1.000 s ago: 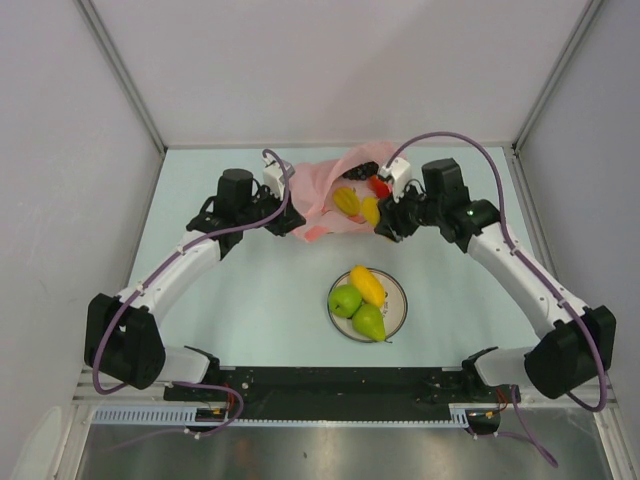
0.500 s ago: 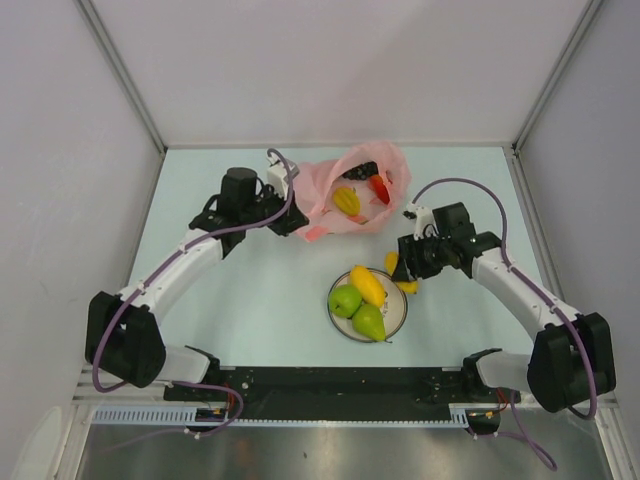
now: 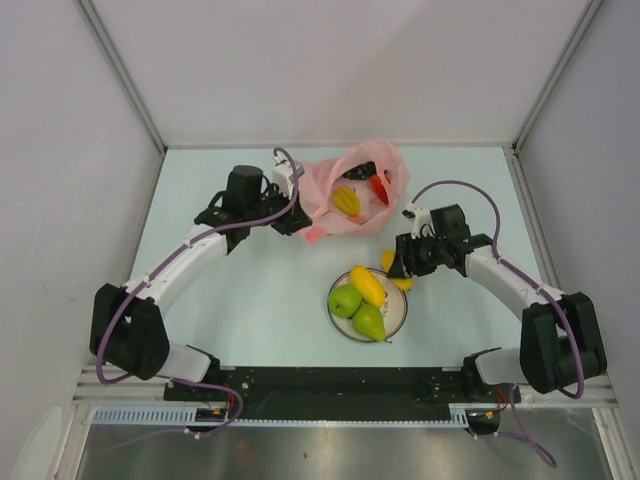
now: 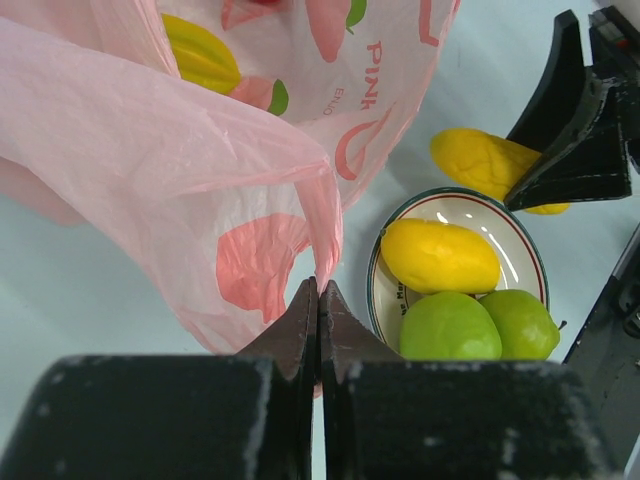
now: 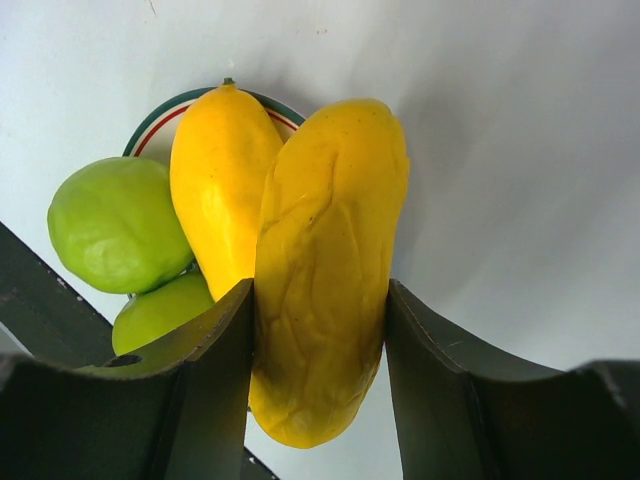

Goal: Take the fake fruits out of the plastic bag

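The pink plastic bag (image 3: 355, 190) lies at the back of the table, its mouth facing the arms. My left gripper (image 3: 292, 222) is shut on the bag's near edge (image 4: 325, 215). Inside the bag lie a yellow fruit (image 3: 347, 200) and a red watermelon slice (image 3: 380, 188). My right gripper (image 3: 397, 267) is shut on a yellow mango (image 5: 325, 260), held at the upper right rim of the plate. In the left wrist view this mango (image 4: 485, 165) shows just past the plate.
A round white plate (image 3: 398, 312) sits in the middle front, holding a green apple (image 3: 345, 300), a second mango (image 3: 367, 285) and a green pear (image 3: 369, 322). White walls close the table on three sides. A black rail (image 3: 320, 395) runs along the near edge.
My right gripper has drawn the mango out of the bag and carried it toward the near side, over to the plate's rim. The left gripper kept its hold on the bag.
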Controlling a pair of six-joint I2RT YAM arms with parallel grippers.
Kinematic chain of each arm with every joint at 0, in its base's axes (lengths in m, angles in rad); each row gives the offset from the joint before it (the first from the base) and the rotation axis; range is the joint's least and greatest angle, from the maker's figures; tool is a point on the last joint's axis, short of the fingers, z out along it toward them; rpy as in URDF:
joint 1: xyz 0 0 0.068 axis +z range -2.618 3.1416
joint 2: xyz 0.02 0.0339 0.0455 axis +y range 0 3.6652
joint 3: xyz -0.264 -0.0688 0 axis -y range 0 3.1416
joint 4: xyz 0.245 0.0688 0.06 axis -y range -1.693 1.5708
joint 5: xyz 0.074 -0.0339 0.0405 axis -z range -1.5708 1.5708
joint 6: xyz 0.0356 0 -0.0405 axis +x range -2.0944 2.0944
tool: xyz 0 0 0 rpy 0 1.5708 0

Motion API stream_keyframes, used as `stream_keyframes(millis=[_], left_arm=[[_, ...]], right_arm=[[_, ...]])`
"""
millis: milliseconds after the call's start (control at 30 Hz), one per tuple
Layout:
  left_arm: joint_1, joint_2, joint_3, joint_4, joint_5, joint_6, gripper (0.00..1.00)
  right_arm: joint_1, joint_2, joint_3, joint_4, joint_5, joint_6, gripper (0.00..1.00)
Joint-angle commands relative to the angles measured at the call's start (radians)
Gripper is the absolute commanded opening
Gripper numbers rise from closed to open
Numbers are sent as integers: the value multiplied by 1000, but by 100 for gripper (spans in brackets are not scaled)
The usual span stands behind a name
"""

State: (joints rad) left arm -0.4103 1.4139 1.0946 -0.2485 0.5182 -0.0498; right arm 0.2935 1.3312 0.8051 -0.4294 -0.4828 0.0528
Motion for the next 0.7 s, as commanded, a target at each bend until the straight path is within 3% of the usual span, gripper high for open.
stream_keyframes(millis=[0, 167, 367, 667], left_arm=[[-4, -15, 44, 3, -3, 33, 0], [-5, -33, 22, 2, -6, 41, 0], [-5, -38, 14, 8, -7, 42, 1], [-5, -30, 13, 12, -7, 36, 0]], right_arm=[[18, 52, 2, 104, -59, -85, 0], [67, 79, 2, 109, -47, -171, 0], [104, 98, 3, 130, 1, -182, 13], [115, 121, -1, 141, 13, -209, 17]])
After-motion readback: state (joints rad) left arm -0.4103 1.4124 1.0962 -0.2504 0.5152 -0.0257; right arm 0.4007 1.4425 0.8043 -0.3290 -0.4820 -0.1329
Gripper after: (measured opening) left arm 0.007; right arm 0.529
